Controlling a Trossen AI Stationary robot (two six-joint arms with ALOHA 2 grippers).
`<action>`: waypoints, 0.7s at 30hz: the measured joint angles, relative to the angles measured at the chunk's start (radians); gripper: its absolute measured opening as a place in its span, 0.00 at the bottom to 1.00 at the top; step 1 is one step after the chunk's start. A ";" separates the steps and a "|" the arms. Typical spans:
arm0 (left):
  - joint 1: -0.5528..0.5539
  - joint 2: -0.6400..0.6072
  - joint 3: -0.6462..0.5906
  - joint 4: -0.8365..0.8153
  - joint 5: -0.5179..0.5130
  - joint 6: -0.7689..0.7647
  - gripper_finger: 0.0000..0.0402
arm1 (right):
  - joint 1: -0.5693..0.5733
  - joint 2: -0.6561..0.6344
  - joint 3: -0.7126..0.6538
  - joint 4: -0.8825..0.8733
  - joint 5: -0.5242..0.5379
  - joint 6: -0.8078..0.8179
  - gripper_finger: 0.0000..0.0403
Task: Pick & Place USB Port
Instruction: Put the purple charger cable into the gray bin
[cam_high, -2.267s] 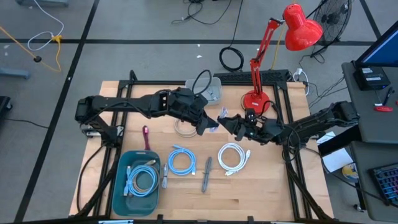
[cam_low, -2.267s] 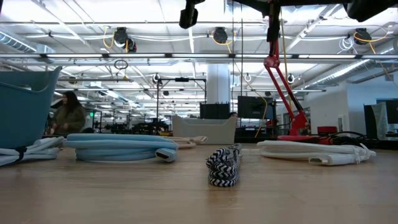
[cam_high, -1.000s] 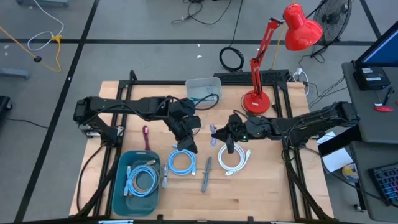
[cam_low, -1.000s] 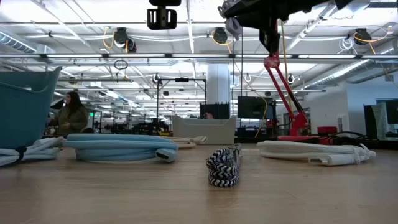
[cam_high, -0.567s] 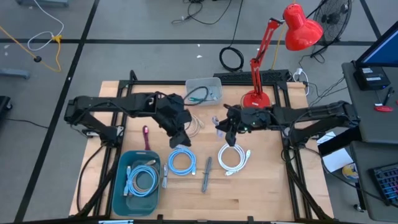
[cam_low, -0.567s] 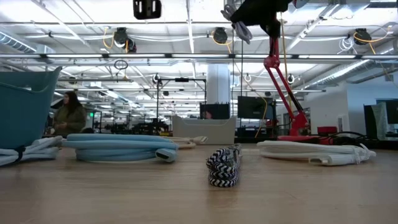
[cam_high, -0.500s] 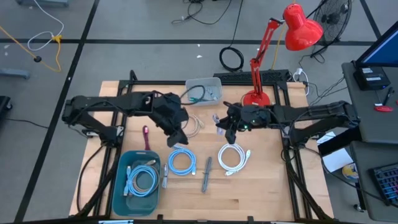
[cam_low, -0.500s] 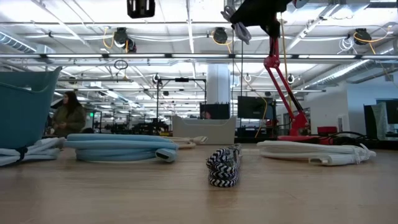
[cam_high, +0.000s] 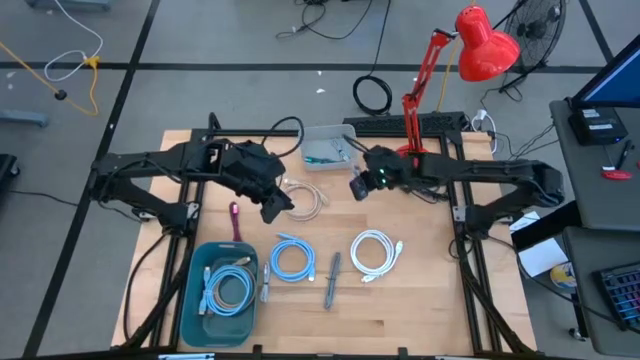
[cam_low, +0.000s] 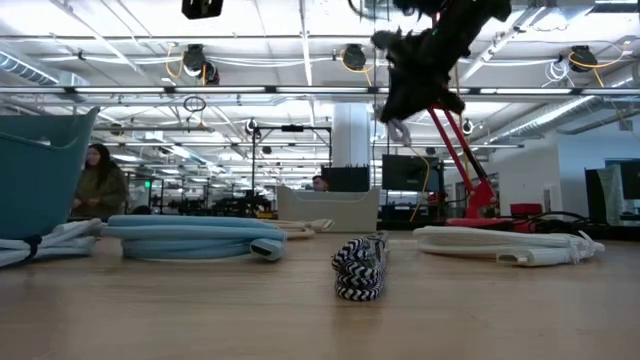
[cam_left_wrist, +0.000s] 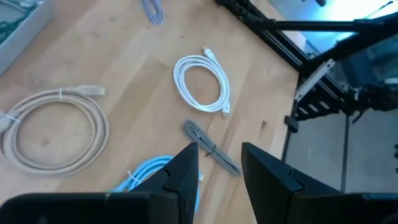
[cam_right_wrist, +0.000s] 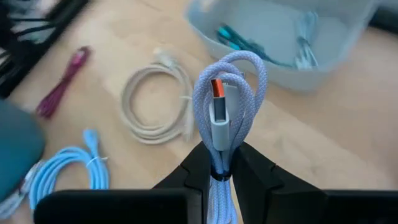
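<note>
A pale lavender braided USB cable (cam_right_wrist: 231, 93), folded into a bundle with a grey plug tipped in orange, is up in the air. My right gripper (cam_right_wrist: 222, 165) is shut on it, just near-right of the grey bin (cam_high: 325, 148); the high view shows this gripper (cam_high: 358, 186) over the table's far middle. My left gripper (cam_left_wrist: 217, 171) is open with nothing between its fingers. It hangs above the beige cable coil (cam_high: 305, 198), left of centre (cam_high: 274, 207). My right gripper pinches the folded loops of the cable bundle (cam_right_wrist: 221, 155) between its two fingers, just below the grey plug (cam_right_wrist: 219, 115). The plug and loop tops stick out past the fingertips. The fingers slant downward toward the table's far left. The bundle is lifted clear; one end hangs below (cam_low: 398, 128).
On the table lie a white coil (cam_high: 375, 252), a light blue coil (cam_high: 292, 260), a grey striped cable (cam_high: 332, 280), a magenta cable (cam_high: 235, 220) and a teal bin (cam_high: 222, 290) holding a blue cable. A red lamp (cam_high: 412, 155) stands at the far right.
My right gripper has carried the cable bundle toward the table's far edge and the grey bin, turning as it went, and stays shut on it. My left gripper has drawn back toward the table's left at the same height and opened.
</note>
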 joint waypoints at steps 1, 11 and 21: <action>-0.002 0.000 0.000 -0.007 -0.006 -0.008 0.31 | -0.017 0.012 -0.001 0.000 -0.016 0.016 0.11; -0.044 0.002 0.000 -0.007 -0.071 -0.021 0.31 | -0.124 0.177 0.143 -0.005 -0.090 -0.014 0.11; -0.080 0.002 0.000 -0.007 -0.091 -0.047 0.31 | -0.219 0.363 0.428 -0.118 -0.090 -0.026 0.11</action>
